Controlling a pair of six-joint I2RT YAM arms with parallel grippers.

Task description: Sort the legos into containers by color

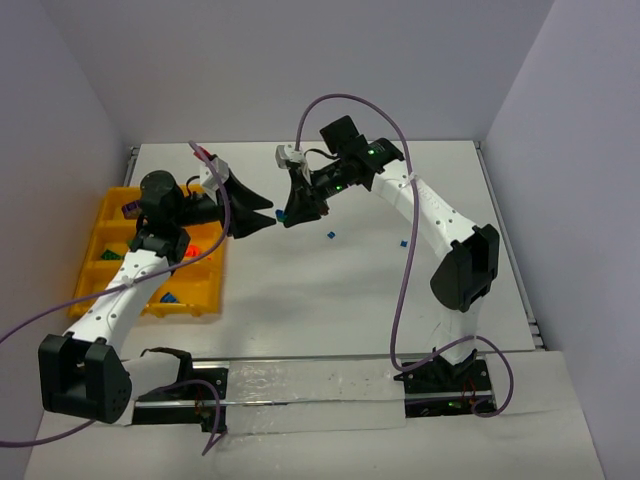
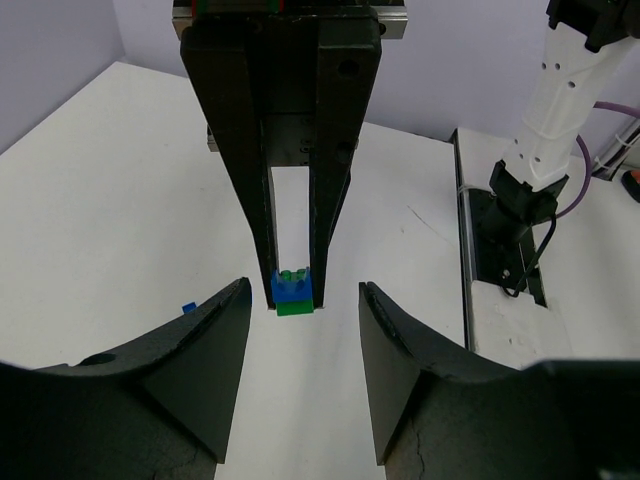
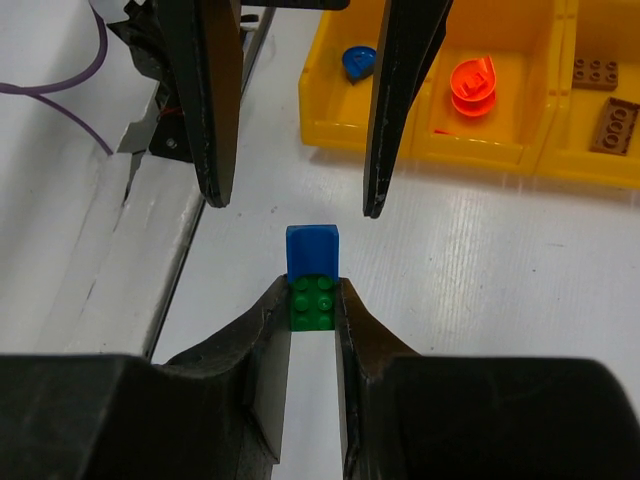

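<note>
Tray (image 1: 205, 300) sits far left on the table, long side running away from the arm bases and slightly skewed. Its bins show an orange-red piece (image 3: 472, 85), a blue piece (image 3: 358, 62) and brown bricks (image 3: 600, 70).

Left gripper (image 1: 272, 213) is just right of the tray, jaws apart, nothing between them, aimed right.

Next, left of table centre: green brick (image 3: 312, 305) with a blue brick (image 3: 312, 248) stuck on its end. The pair's long axis runs along the right fingers. The blue end points out toward the left gripper's gap, just short of it. Green studs face the right wrist camera.

Right gripper (image 3: 312, 288) is clamped on the green brick's sides.

Further right, loose blue bits (image 1: 328, 235) lie on the table.

Surface is a white tabletop (image 1: 300, 300), with pale lilac walls (image 1: 300, 60) on three sides.
</note>
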